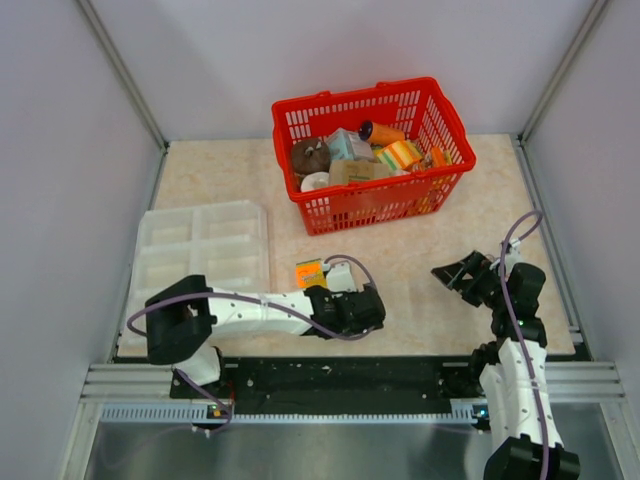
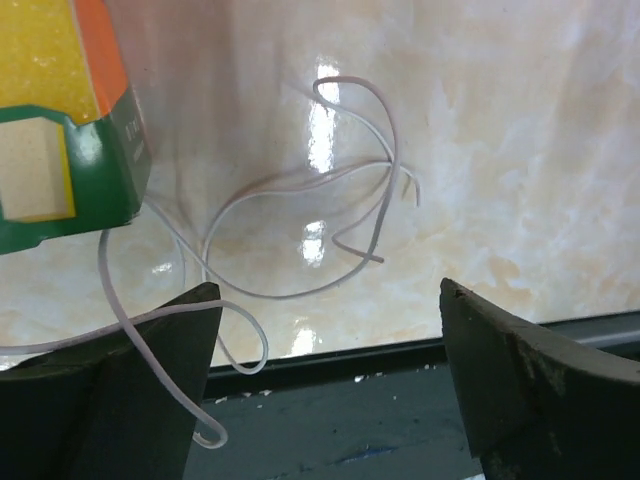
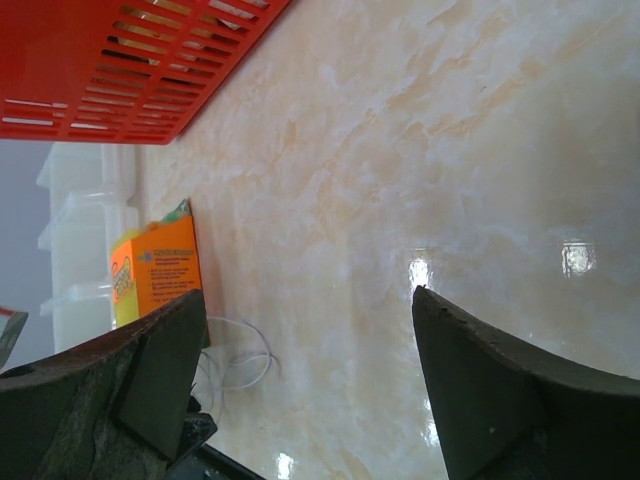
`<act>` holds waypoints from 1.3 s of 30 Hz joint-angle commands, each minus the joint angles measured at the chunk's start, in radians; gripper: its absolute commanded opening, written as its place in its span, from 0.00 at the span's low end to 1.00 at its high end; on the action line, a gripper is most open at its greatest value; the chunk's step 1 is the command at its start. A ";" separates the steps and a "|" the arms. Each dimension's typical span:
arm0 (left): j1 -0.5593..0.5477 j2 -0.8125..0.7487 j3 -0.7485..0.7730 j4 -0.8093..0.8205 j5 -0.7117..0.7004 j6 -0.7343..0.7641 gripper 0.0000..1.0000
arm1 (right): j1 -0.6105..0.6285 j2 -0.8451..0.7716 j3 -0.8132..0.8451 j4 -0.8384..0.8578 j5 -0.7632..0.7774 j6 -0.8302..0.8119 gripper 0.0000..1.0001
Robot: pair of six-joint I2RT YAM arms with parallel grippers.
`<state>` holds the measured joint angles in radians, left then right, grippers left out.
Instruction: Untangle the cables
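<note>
The cables [image 2: 300, 215] are a few very thin pale wires in loose loops on the marble table, next to an orange and yellow box [image 2: 60, 120]. My left gripper [image 2: 330, 290] is open just above them, near the table's front edge. One strand drapes across its left finger [image 2: 120, 380] and is not pinched. In the top view the left gripper [image 1: 365, 305] covers most of the wires. The right wrist view shows the wires [image 3: 238, 360] beside the box [image 3: 160, 270]. My right gripper [image 1: 462, 272] is open and empty, well right of them.
A red basket [image 1: 380, 205] filled with groceries stands at the back. A clear compartment tray [image 1: 200, 250] lies at the left. The orange box [image 1: 310, 272] sits just behind the left gripper. A black rail [image 2: 400, 420] runs along the near table edge.
</note>
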<state>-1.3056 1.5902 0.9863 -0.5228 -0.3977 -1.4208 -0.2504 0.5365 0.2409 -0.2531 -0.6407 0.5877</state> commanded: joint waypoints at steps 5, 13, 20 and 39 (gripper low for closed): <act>-0.004 0.116 0.138 -0.200 -0.092 -0.029 0.61 | 0.007 -0.015 0.000 0.043 -0.013 0.006 0.83; 0.002 0.191 0.189 -0.200 -0.049 0.042 0.41 | 0.007 -0.013 0.000 0.040 -0.010 0.006 0.82; 0.003 0.209 0.215 -0.158 -0.030 0.149 0.58 | 0.007 -0.015 0.001 0.040 -0.011 0.003 0.83; 0.052 0.249 0.233 0.001 0.066 0.323 0.79 | 0.007 0.022 -0.003 0.044 -0.040 0.018 0.72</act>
<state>-1.2850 1.8412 1.1976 -0.5564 -0.3374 -1.1133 -0.2504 0.5526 0.2409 -0.2527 -0.6579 0.6037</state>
